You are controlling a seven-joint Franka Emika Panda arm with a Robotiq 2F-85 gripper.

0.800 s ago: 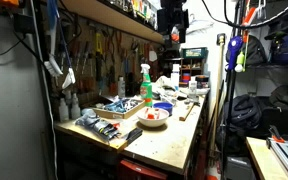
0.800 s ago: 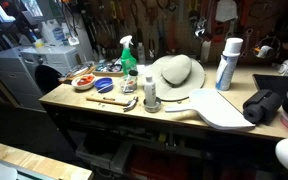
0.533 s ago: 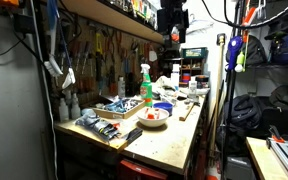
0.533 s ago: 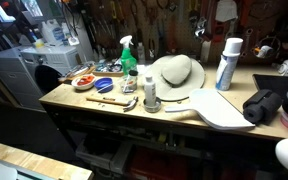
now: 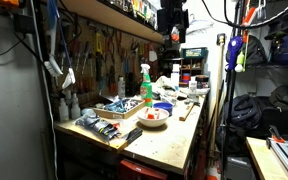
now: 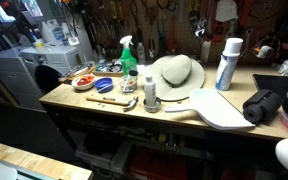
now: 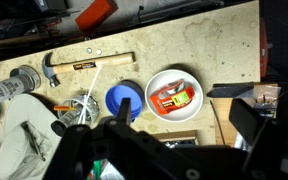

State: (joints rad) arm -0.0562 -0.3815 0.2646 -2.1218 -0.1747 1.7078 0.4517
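High over the desk (image 7: 209, 40) hung the end effector (image 7: 169, 140), jaws spread and empty, the white bowl (image 7: 160, 84) below it on the desk, where a skewed descent could topple the neighbouring blue cup (image 7: 123, 101).

The tool (image 5: 173, 35) hangs high over the table (image 5: 169, 145); below it sit a spray bottle (image 5: 145, 82), a blue bowl (image 5: 162, 106) and a white bowl (image 5: 154, 117).

My wrist camera looks straight down from high over the long wooden workbench (image 7: 219, 40), with my dark fingers (image 7: 259, 125) blurred at its lower edge. In an exterior view the camera sights along the workbench (image 5: 174, 145) from its end, well back. In an exterior view it faces the long front edge (image 6: 104, 108) from slightly above. All three share the round white bowl with red contents (image 7: 174, 96) (image 5: 155, 117) (image 6: 84, 80).
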